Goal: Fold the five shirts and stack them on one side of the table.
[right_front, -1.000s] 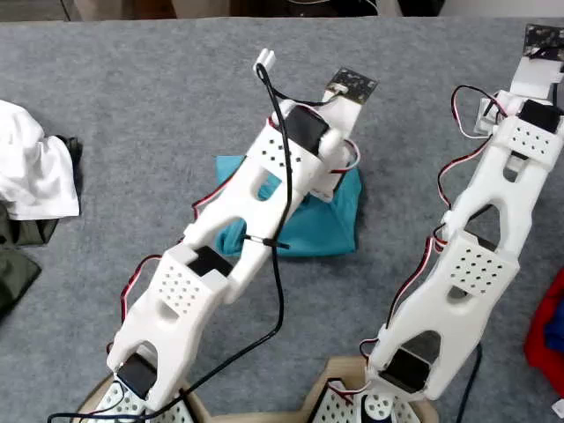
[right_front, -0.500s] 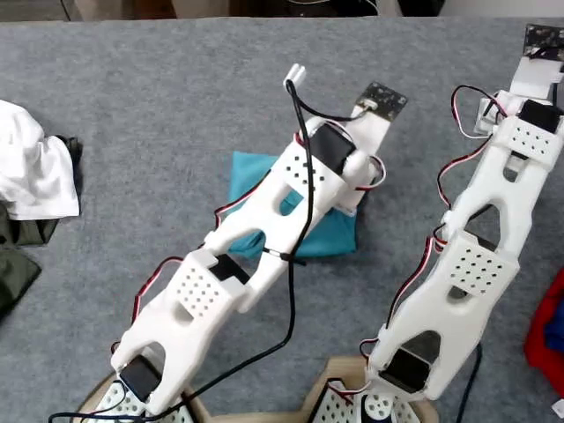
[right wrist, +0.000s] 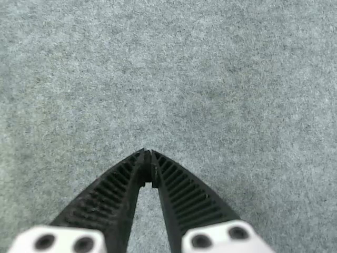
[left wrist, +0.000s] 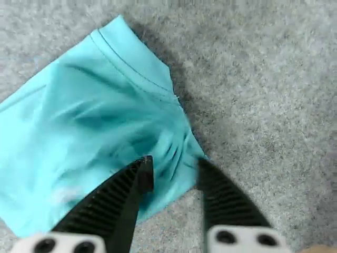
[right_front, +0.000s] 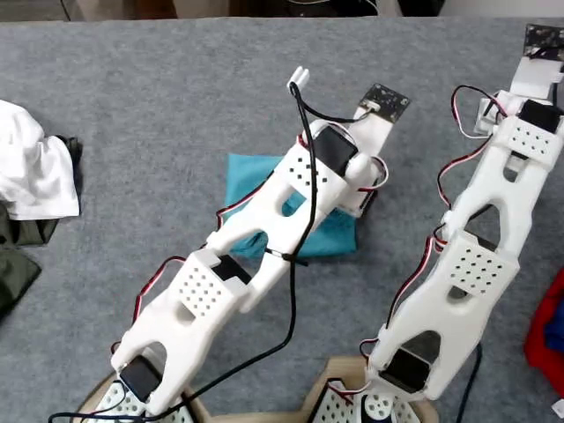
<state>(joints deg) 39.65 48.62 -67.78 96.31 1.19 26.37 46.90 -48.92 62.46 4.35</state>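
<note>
We find a folded teal shirt point(right_front: 251, 176) lying near the centre of the grey bench point(right_front: 132, 88), partly under the left arm point(right_front: 291, 189). In the left wrist view the left tool point(left wrist: 174, 164) stands moderately open over one edge of the teal shirt point(left wrist: 95, 121). One finger is over the cloth and the other over bare bench just beside it. It has hold of nothing, and we cannot tell whether the tips touch the cloth.

The right tool point(right wrist: 147, 157) has its fingers closed tip to tip on nothing, over bare bench.

A white shirt point(right_front: 31, 167) lies at the 9 o'clock edge, with dark green garments point(right_front: 18, 256) just beside it. A red and blue garment point(right_front: 546, 326) lies at the 4 o'clock edge.
</note>
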